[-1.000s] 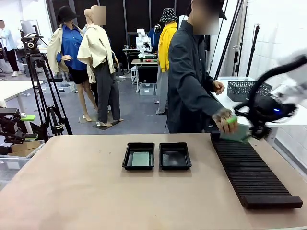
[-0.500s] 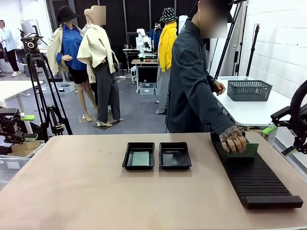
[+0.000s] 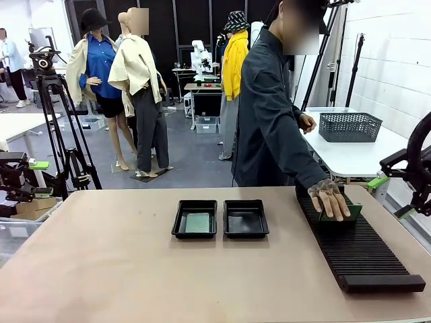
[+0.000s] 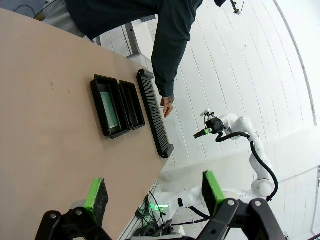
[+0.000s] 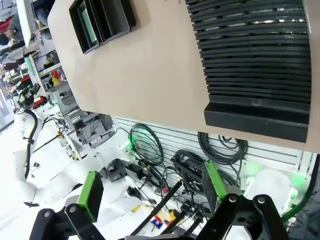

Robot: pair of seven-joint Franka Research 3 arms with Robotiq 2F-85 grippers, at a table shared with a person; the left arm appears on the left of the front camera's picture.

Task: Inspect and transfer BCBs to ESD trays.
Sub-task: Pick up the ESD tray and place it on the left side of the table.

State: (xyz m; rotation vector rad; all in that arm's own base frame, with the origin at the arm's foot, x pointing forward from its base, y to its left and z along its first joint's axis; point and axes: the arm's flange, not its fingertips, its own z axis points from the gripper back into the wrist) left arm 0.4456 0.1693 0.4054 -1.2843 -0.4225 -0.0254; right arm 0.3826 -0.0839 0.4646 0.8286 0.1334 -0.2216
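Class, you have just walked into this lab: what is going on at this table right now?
A person across the table has a hand on a green BCB at the far end of the long ribbed rack on the robot's right. In mid-table, side by side, the left ESD tray holds another BCB, and the right ESD tray looks empty. The left gripper and right gripper are both open, holding nothing, off beyond the table's sides.

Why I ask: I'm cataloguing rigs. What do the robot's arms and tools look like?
Both tools are black, each with two fingers carrying green pads: left tool, right tool. The right arm is white and jointed, with a black cable looping alongside.
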